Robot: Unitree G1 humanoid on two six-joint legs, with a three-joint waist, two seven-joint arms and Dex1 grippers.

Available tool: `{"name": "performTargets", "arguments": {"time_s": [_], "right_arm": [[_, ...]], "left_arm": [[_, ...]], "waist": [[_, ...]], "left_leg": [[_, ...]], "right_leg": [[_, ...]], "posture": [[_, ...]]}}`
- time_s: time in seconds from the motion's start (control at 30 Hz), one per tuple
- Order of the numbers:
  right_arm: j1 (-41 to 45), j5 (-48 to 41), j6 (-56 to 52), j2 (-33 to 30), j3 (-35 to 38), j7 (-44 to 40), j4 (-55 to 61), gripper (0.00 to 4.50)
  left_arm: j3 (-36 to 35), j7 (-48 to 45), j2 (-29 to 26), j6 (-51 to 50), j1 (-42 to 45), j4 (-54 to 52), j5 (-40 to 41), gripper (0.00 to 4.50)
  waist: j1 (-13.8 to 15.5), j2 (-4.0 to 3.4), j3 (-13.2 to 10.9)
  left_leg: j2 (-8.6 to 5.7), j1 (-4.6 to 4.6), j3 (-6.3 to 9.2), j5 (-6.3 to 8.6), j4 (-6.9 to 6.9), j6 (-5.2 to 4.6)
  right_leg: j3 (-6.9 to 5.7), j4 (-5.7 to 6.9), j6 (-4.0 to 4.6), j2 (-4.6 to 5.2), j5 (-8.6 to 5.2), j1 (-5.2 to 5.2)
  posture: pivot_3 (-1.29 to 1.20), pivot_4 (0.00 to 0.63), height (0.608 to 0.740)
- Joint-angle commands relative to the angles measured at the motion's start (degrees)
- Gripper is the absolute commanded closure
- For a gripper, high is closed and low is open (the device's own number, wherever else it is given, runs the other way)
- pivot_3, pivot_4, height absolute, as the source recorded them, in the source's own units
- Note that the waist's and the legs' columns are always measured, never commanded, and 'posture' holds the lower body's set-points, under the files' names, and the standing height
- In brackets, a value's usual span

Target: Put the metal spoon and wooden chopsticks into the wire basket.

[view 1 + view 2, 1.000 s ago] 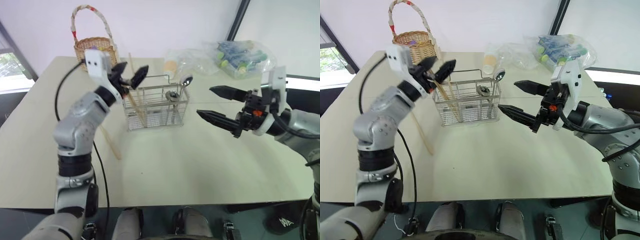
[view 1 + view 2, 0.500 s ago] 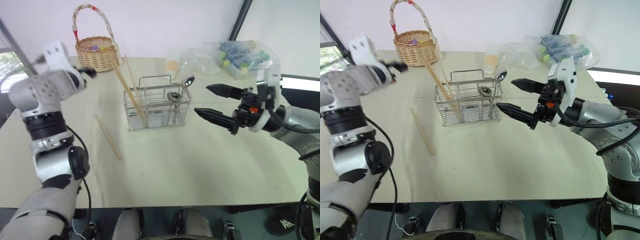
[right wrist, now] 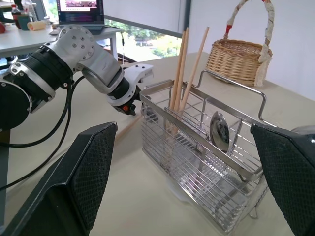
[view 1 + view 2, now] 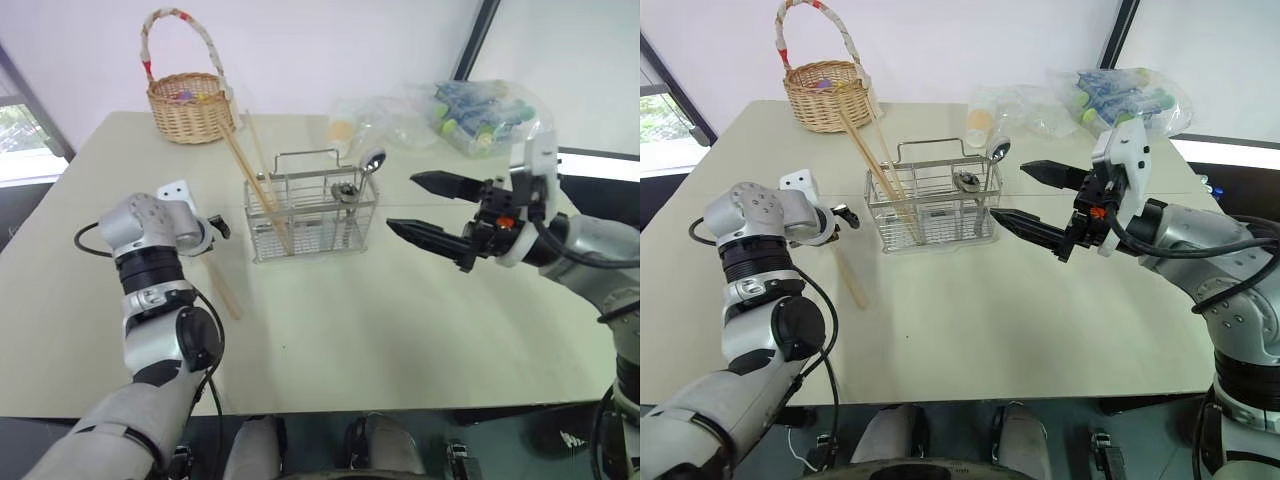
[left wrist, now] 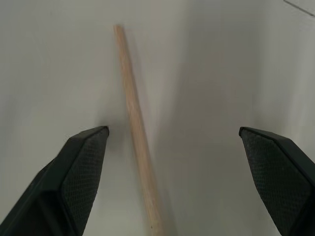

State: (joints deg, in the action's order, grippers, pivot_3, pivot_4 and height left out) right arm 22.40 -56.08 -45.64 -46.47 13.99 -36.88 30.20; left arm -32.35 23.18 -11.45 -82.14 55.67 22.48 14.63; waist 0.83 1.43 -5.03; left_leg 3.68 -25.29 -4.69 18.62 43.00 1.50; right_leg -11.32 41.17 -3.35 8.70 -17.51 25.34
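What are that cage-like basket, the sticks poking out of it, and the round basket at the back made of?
The wire basket looks like shiny silver metal: thin rods in an open grid that glint. The wooden chopsticks look like pale, matte, unpainted wood, as does the one lying on the table. The round basket seems woven wicker or straw, tan, with a visible weave and a wrapped handle.

Bright, even daylight from the far-left window (image 4: 15,130). Soft, faint shadows on the pale beige desk (image 4: 350,320). Glare on the crumpled clear plastic bags (image 4: 480,115). Mild blur close to the left pincer (image 5: 172,147).
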Motion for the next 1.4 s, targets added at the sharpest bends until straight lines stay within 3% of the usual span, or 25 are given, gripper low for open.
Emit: {"name": "performTargets", "arguments": {"time_s": [0.03,0.13,0.23,0.43,0.5,0.63,0.83,0.97,1.07,1.23,1.4], "right_arm": [[0.37,-1.97,-0.09,-0.09,2.40,1.42,2.24,0.00],[0.07,-2.47,-0.21,-0.20,2.89,2.31,2.59,0.00],[-0.26,-2.54,-0.14,-0.20,3.09,3.03,2.81,0.00],[-0.37,-2.32,0.40,0.07,2.98,3.46,2.68,0.00],[-0.33,-2.08,0.59,0.10,2.86,3.30,2.44,0.00],[-0.44,-1.25,1.01,-0.46,2.83,2.10,1.81,0.00],[-0.88,-0.95,0.64,-1.89,3.65,0.42,1.64,0.00],[-0.79,-0.61,0.57,-2.55,3.84,0.16,1.33,0.00],[-0.80,-0.89,0.33,-2.54,3.83,0.59,1.93,0.00],[-0.08,0.04,0.88,-1.31,2.10,1.40,2.27,0.00],[0.32,0.26,0.98,-1.35,2.11,1.15,1.81,0.00]], "left_arm": [[1.70,-1.53,0.92,1.23,-0.03,2.41,-1.30,0.04],[0.65,-1.15,1.72,2.15,0.36,3.35,-1.98,0.04],[-0.37,-1.06,2.33,2.85,1.03,3.74,-2.17,1.30],[-0.95,-1.13,1.82,5.01,2.38,5.14,-2.95,4.42],[-0.54,-1.46,1.31,6.09,2.63,5.62,-3.07,4.48],[10.15,-7.16,-4.58,21.47,1.92,4.93,-7.74,4.48],[8.13,-11.69,-10.42,44.04,6.09,10.09,-6.15,4.48],[5.83,-22.89,-11.80,65.59,9.82,3.20,0.06,4.48],[5.74,-26.04,-11.52,66.12,11.70,-1.10,4.14,4.48],[5.42,-29.21,-9.90,56.87,14.01,-9.80,14.86,4.48],[9.70,-33.11,-10.63,52.14,12.13,-18.20,17.96,4.48]], "waist": [[0.14,-0.08,0.05],[0.23,-0.16,0.10],[0.38,-0.17,0.10],[1.71,-0.15,0.09],[1.64,-0.14,0.09],[1.35,0.08,-0.04],[1.32,0.10,-0.06],[1.53,0.28,-0.15],[1.48,0.24,-0.13],[1.30,0.02,-0.04],[1.16,0.05,-0.16]], "left_leg": [[0.00,0.00,0.00,0.00,0.01,0.00],[-0.01,0.01,0.00,0.01,0.03,0.00],[-0.01,0.02,0.01,0.05,0.03,-0.07],[-0.01,-0.01,0.02,0.10,0.06,-0.16],[-0.03,-0.02,0.01,0.09,0.06,-0.14],[0.00,-0.07,-0.02,0.04,0.04,-0.06],[0.08,-0.08,-0.06,-0.01,-0.03,0.04],[0.06,-0.15,-0.07,0.03,0.04,-0.04],[0.04,-0.19,-0.11,0.06,0.05,-0.10],[0.01,-0.02,-0.12,0.10,0.03,-0.18],[0.09,-0.01,-0.01,0.16,0.01,-0.32]], "right_leg": [[0.00,0.00,0.00,0.01,0.00,0.00],[0.00,0.00,0.00,0.02,0.00,-0.02],[0.00,0.02,0.00,0.03,0.00,-0.03],[-0.01,0.00,0.01,0.01,0.01,0.00],[-0.01,-0.01,0.01,0.02,0.01,-0.01],[-0.01,0.01,0.02,-0.01,0.01,0.07],[-0.01,-0.02,0.06,-0.03,0.02,0.15],[-0.01,-0.07,0.06,0.00,0.03,0.14],[-0.01,-0.07,0.06,0.04,0.03,0.09],[-0.01,-0.08,0.05,0.02,0.03,-0.01],[-0.01,0.00,0.07,-0.13,0.03,0.04]], "posture": [[0.00,0.150,0.627],[0.00,0.150,0.627],[0.00,0.150,0.627],[0.00,0.150,0.627],[0.00,0.150,0.627],[0.00,0.150,0.627],[0.00,0.150,0.627],[0.00,0.150,0.627],[0.00,0.150,0.627],[0.00,0.150,0.627],[0.00,0.150,0.627]]}}
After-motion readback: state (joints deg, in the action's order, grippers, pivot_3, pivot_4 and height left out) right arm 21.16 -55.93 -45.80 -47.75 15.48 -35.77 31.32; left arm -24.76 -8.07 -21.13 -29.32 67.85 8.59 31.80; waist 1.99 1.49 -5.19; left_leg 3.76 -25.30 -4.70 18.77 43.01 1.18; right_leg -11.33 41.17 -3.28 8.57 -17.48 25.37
